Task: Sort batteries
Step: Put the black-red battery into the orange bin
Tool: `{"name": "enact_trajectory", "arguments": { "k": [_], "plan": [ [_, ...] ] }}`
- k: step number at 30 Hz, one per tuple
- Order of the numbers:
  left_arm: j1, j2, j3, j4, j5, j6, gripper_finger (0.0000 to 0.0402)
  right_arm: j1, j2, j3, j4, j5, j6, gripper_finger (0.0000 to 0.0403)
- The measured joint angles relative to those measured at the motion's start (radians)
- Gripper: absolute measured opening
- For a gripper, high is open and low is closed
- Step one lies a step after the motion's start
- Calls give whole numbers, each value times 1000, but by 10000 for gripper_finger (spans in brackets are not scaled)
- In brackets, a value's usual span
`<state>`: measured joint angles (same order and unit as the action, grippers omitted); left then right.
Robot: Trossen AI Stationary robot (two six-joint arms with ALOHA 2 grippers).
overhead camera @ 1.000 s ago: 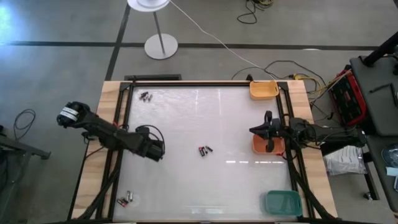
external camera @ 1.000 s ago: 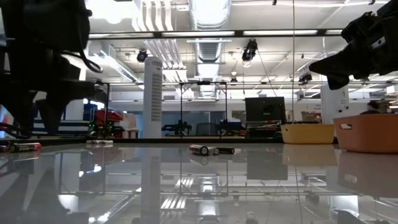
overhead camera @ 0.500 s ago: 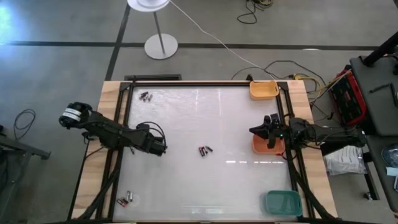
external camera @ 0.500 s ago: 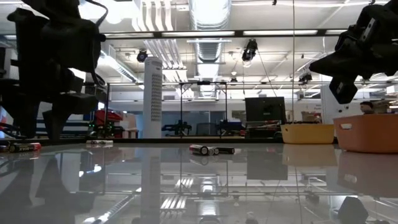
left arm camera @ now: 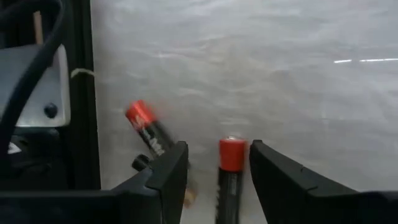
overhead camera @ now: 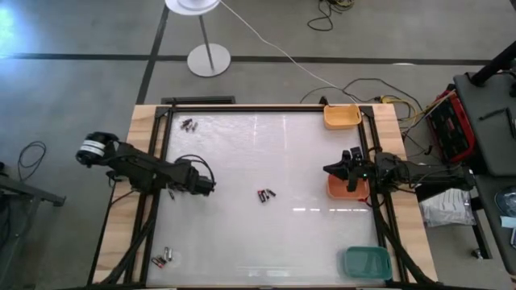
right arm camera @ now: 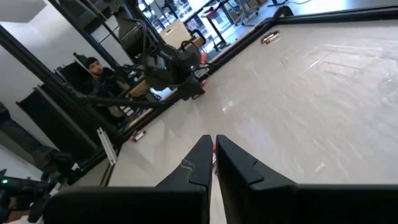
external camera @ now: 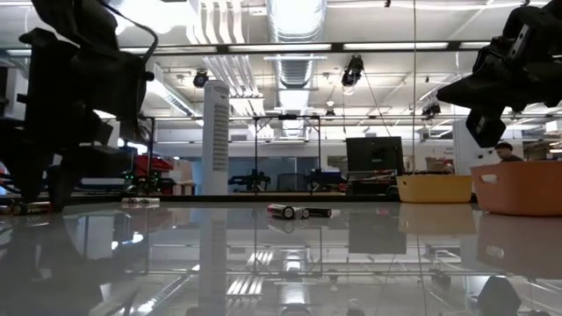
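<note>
Small dark batteries with red ends lie in four groups on the white table: by the far left corner [overhead camera: 189, 125], in the middle [overhead camera: 266, 195] [external camera: 299, 211], by the near left corner [overhead camera: 163, 259], and under my left gripper. My left gripper [overhead camera: 205, 187] [left arm camera: 217, 152] hangs open above the table's left part. Its wrist view shows three batteries beside the black frame, one [left arm camera: 231, 163] in line with the gap and two [left arm camera: 147, 129] to the side. My right gripper [overhead camera: 347, 171] [right arm camera: 212, 142] is shut and hovers over the orange tray [overhead camera: 337, 189].
A yellow tray [overhead camera: 342, 115] sits at the far right corner and a green tray [overhead camera: 367, 262] at the near right corner. A black frame [overhead camera: 157, 193] runs along the table's edges. A person [right arm camera: 93, 65] sits beyond the table's left side.
My left gripper has moved a little toward the table's far edge and come down, turning as it went. My right gripper has turned at the wrist above the orange tray, then kept still. No battery has moved.
</note>
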<state>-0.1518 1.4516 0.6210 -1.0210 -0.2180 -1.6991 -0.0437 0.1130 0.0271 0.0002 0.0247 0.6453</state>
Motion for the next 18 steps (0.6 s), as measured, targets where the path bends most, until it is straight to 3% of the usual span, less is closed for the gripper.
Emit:
{"name": "enact_trajectory", "arguments": {
  "k": [12,15,18],
  "plan": [
    [17,-25,-27,54,9,88,147,0,0,0,-3,-3,3,13],
    [17,-24,-28,67,21,89,111,0,0,0,-3,-3,3,13],
    [17,-24,-28,85,26,93,50,0,0,0,-3,-3,18,13]
  ]
}}
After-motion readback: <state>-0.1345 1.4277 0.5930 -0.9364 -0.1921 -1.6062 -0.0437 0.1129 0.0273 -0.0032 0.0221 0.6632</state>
